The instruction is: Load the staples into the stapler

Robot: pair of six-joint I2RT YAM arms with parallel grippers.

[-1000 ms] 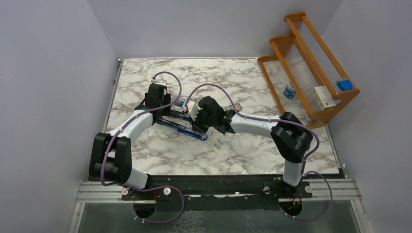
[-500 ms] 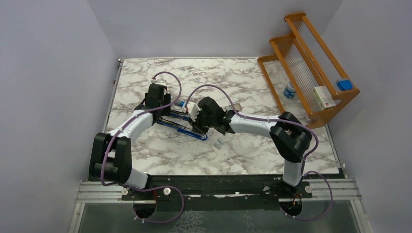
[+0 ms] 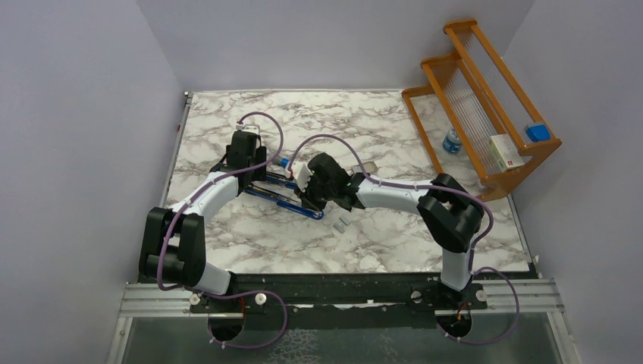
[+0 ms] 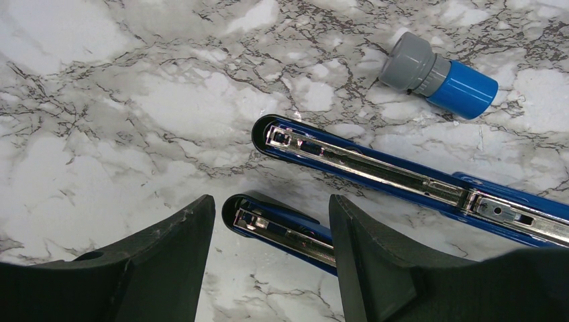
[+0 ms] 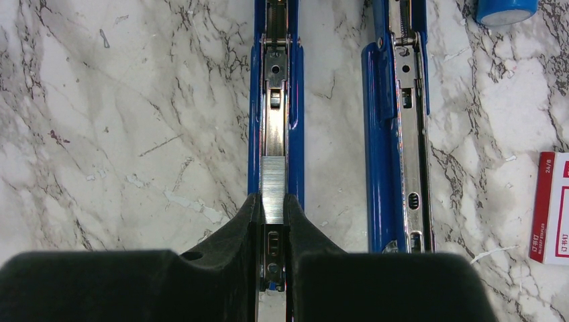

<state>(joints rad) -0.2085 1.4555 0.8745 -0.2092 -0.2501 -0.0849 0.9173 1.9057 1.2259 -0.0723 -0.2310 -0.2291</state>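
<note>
- Shows two staplers (image 3: 288,199) opened out flat near the middle of the marble bench (image 3: 250,246); lays both blue staplers side by side, metal channels facing up.
- Shows the right gripper (image 5: 272,208) closed to a narrow gap, pinching a strip of staples (image 5: 272,184) by its long sides; holds it in line with the channel of the left-hand stapler in the right wrist view, most of the strip sticking out ahead of the fingertips; cannot tell if seated in the channel or just above.
- Shows the left gripper (image 4: 268,211) partly open and holding nothing; sets its fingers either side of the rounded tip of one stapler, with a gap showing on each side.
- Places a blue-capped cylinder (image 4: 439,75) near the staplers, towards the far edge of the bench; a white box (image 5: 553,208) with a red label near the staplers but apart from them; two loose strips (image 3: 343,223) just beside the staplers, towards the near edge.
- Handling, as a judgement: probably very light; stiff yet brittle, likely to snap at the joints if bent or squeezed hard; slick metal, apt to slide between pads; best held lightly across the sides near one end, kept level and straight with the channel.
</note>
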